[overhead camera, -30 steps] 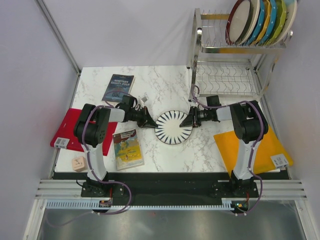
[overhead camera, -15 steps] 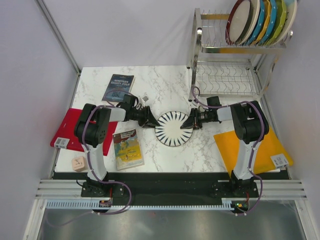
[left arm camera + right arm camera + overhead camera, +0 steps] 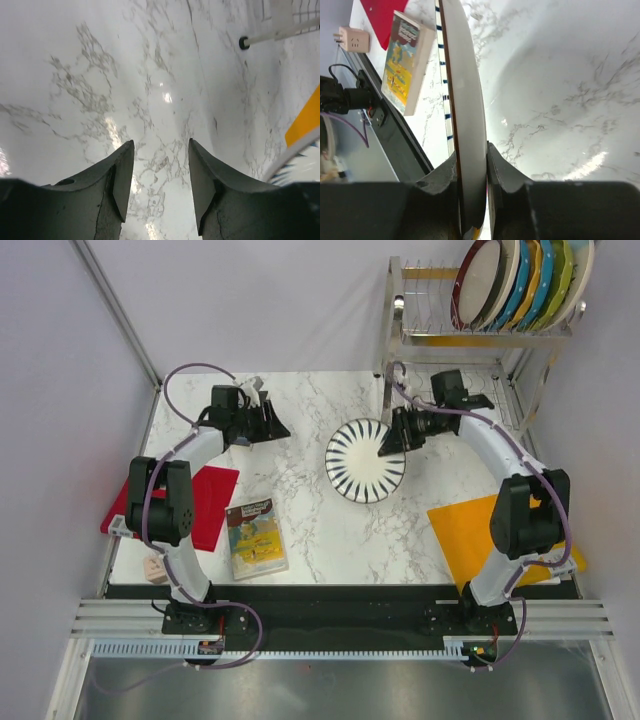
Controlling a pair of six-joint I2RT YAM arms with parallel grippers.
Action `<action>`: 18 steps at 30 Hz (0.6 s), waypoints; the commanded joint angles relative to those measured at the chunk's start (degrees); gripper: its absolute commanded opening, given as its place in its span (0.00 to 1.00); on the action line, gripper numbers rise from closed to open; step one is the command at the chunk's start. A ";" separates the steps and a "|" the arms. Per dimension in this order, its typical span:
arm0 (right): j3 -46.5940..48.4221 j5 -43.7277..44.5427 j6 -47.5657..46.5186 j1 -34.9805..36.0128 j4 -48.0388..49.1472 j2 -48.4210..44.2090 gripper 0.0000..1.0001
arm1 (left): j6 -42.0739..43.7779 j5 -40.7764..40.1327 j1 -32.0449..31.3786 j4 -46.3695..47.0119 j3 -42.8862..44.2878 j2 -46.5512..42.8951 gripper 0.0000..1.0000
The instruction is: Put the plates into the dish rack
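The white plate with black radial stripes [image 3: 365, 460] is held above the table, left of the dish rack [image 3: 470, 360]. My right gripper [image 3: 392, 444] is shut on its right rim; in the right wrist view the plate [image 3: 465, 100] stands edge-on between the fingers [image 3: 497, 170]. Several plates [image 3: 520, 280] stand in the rack's upper shelf. The lower wavy shelf [image 3: 450, 400] holds none. My left gripper [image 3: 278, 425] is open and empty at the back left; its wrist view [image 3: 160, 165] shows bare marble between the fingers.
A dark book [image 3: 237, 412] lies at the back left, a picture book [image 3: 255, 537] at the front left. A red board [image 3: 165, 502] sits on the left edge, an orange board [image 3: 500, 535] at the front right. A small pink block [image 3: 155, 566] lies near the left front.
My right gripper has lifted the striped plate off the table and carried it back toward the rack. My left gripper has let go of the plate and pulled away to the back left.
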 commanded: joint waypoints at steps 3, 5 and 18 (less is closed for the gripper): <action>26.71 -4.23 -7.37 0.06 -15.64 -8.52 0.00 | 2.51 -1.58 0.23 -0.20 7.41 0.73 0.53; 34.04 -2.47 -6.32 0.06 -15.56 -7.91 0.00 | 0.39 -1.31 0.23 0.33 8.73 2.48 0.52; 54.65 31.75 8.80 0.15 25.42 -2.95 0.00 | -6.12 -0.79 -0.03 5.95 4.52 3.20 0.50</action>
